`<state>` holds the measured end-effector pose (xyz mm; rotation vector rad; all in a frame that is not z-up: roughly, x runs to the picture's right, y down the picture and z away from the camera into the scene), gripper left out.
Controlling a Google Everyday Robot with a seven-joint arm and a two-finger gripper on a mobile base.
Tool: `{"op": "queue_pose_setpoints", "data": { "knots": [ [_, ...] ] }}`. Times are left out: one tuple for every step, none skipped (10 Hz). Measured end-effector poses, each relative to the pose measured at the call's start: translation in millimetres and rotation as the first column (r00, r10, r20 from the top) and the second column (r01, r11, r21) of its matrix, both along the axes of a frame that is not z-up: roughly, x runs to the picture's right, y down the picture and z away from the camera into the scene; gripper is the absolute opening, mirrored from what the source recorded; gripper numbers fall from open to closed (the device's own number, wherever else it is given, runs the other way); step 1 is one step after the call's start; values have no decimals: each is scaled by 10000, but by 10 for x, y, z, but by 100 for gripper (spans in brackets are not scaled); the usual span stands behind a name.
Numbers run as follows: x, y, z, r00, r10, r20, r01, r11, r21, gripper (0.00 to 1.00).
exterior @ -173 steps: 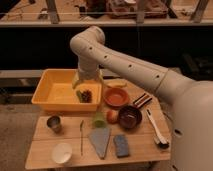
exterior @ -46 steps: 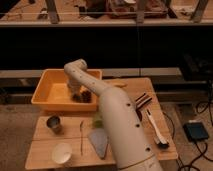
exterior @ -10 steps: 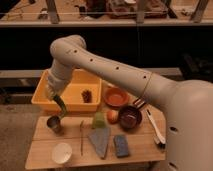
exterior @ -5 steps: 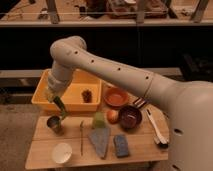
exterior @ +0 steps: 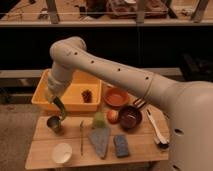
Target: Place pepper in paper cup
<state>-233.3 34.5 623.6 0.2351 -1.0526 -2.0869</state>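
1. The robot arm (exterior: 125,75) is by far the biggest thing in shot. It's a fat white arm coming in from 4 o'clock and arching up and over to about 10 o'clock.
2. Under it is the wooden table (exterior: 140,147), with everything laid out on top.
3. The yellow bin (exterior: 75,95) sits at the table's 10–11 o'clock corner, with a dark brown bumpy lump (exterior: 87,95) inside near its right wall.
4. The gripper (exterior: 54,100) hangs at the arm's end over the bin's front left edge. It's closed around the top of the pepper (exterior: 61,110), which dangles dark green and curved below it.
5. The pepper's tip sits right above the small grey metal cup (exterior: 54,123), at roughly 9 o'clock on the table. I can't tell if they touch.
6. The paper cup (exterior: 62,153) is at 7 o'clock near the front edge. It's white with a wide mouth, and well apart from the pepper.
7. Mid-table there's a grey wedge-shaped thing (exterior: 101,140) with a blue sponge (exterior: 121,145) just beside it at its 3 o'clock.
8. Behind those are an orange bowl (exterior: 116,96), a dark bowl (exterior: 130,117), a pale green chunky object (exterior: 99,119) and a small orange ball (exterior: 112,116).
9. A thin stick (exterior: 81,136) lies between the paper cup and the wedge.
10. A white utensil (exterior: 156,130) lies at 4 o'clock.
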Motion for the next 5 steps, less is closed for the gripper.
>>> {"op": "queue_pose_setpoints", "data": {
  "knots": [
    [-29, 60, -46, 9999, -67, 84, 66, 9999, 120, 2],
    [-56, 123, -88, 9997, -137, 192, 132, 9996, 253, 2],
    [-100, 227, -152, 9990, -228, 372, 213, 9989, 412, 2],
    [-139, 294, -199, 9984, -283, 497, 257, 9984, 505, 2],
    [-187, 373, -238, 9971, -347, 683, 305, 9976, 615, 2]
  ]
}}
